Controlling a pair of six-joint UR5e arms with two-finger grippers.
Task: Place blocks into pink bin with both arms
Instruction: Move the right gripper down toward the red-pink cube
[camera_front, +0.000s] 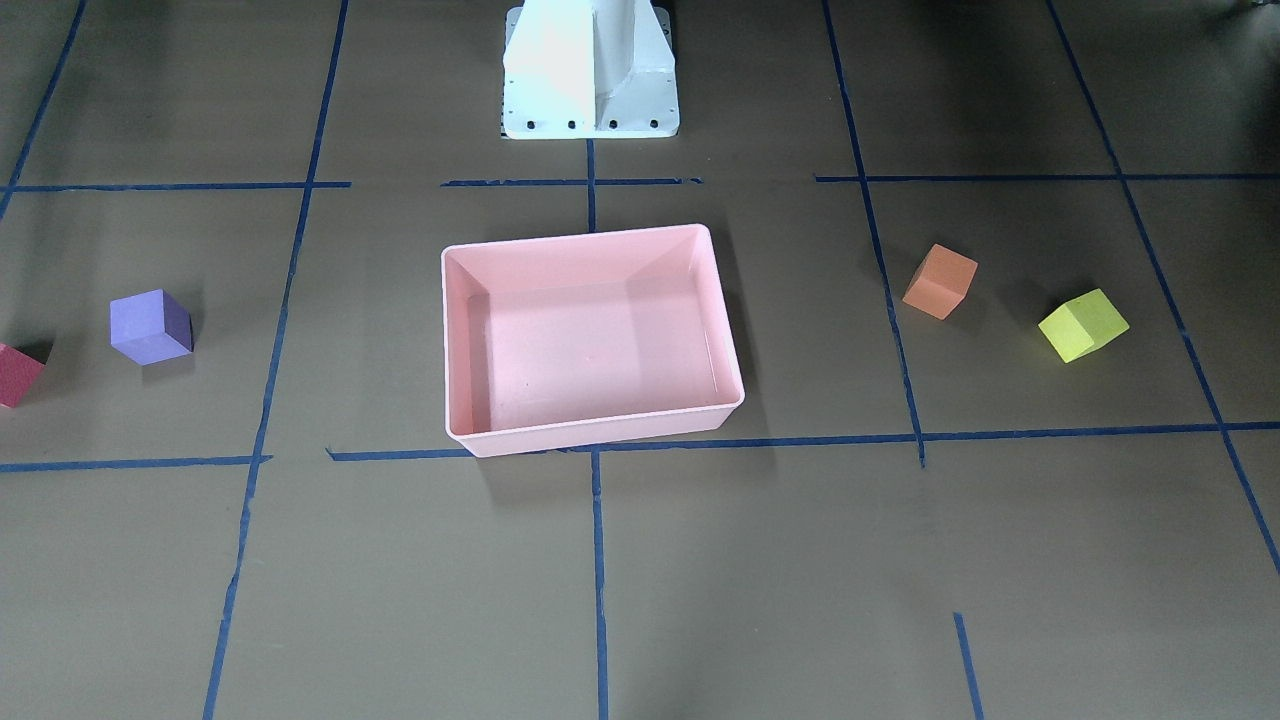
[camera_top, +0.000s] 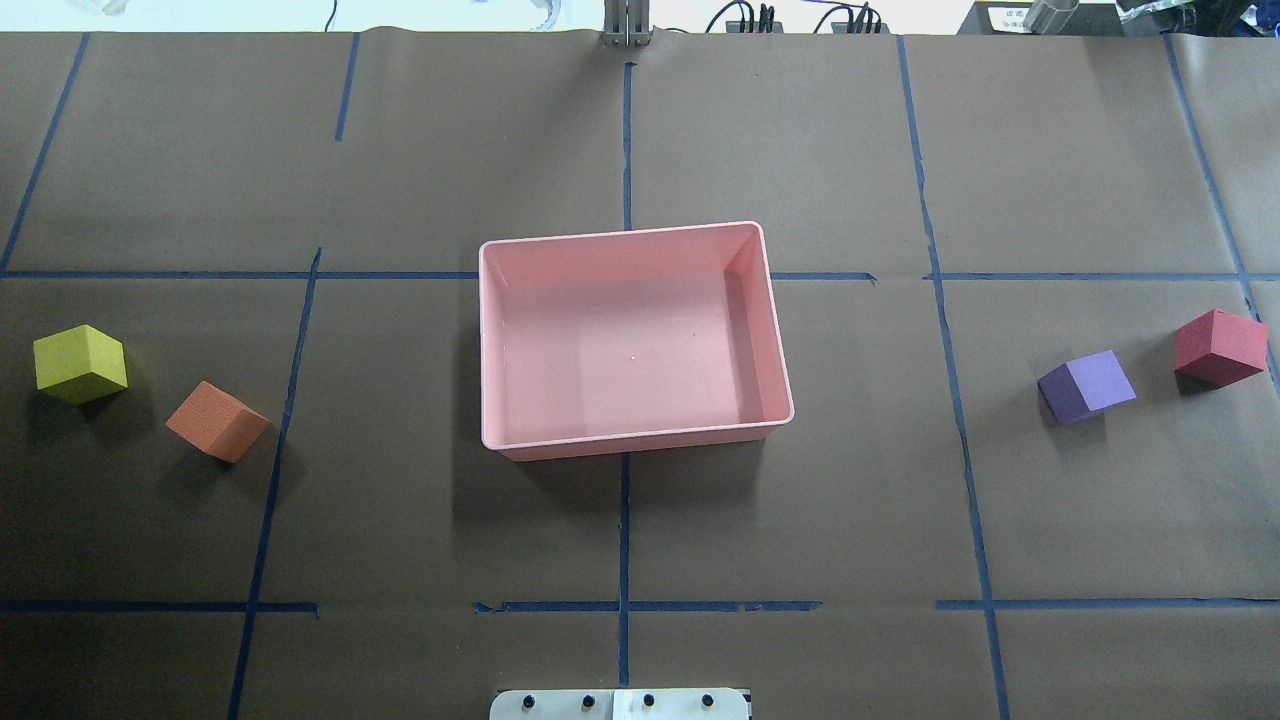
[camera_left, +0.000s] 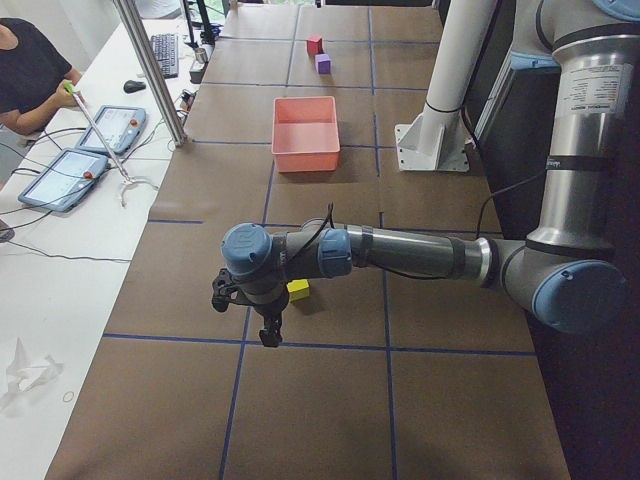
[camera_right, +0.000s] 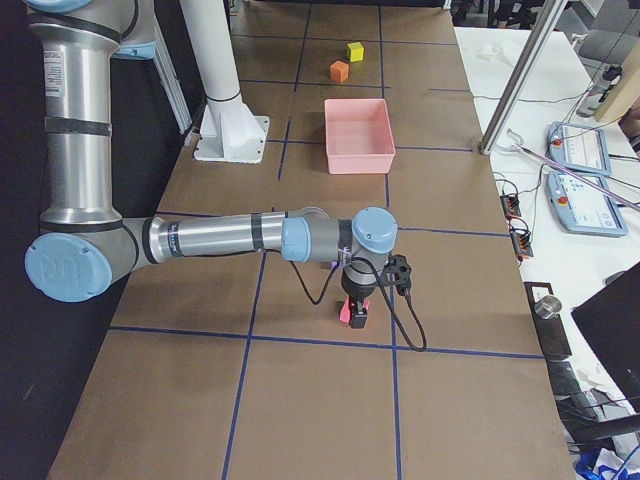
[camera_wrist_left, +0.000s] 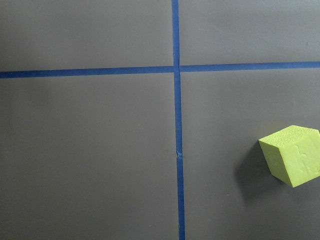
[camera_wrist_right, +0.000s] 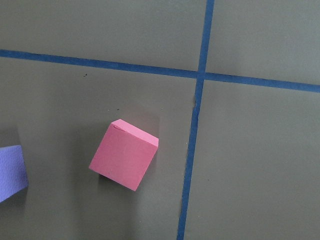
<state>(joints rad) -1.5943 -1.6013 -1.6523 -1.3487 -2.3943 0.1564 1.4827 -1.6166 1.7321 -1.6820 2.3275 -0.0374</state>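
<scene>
The pink bin (camera_top: 484, 340) sits empty at the table's middle. The yellow block (camera_top: 80, 363) and orange block (camera_top: 218, 421) lie on my left side. The purple block (camera_top: 1087, 386) and red block (camera_top: 1218, 347) lie on my right side. My left gripper (camera_left: 269, 336) hangs beside the yellow block (camera_left: 298, 290), which also shows in the left wrist view (camera_wrist_left: 294, 155). My right gripper (camera_right: 357, 320) hangs over the red block (camera_right: 343, 314), seen in the right wrist view (camera_wrist_right: 125, 154). I cannot tell whether either gripper is open or shut.
The white pedestal base (camera_front: 590, 70) stands behind the bin. Blue tape lines (camera_top: 624, 520) grid the brown table cover. A metal pole (camera_left: 150, 70) and a side table with tablets (camera_left: 60, 180) and an operator (camera_left: 30, 70) stand across the table.
</scene>
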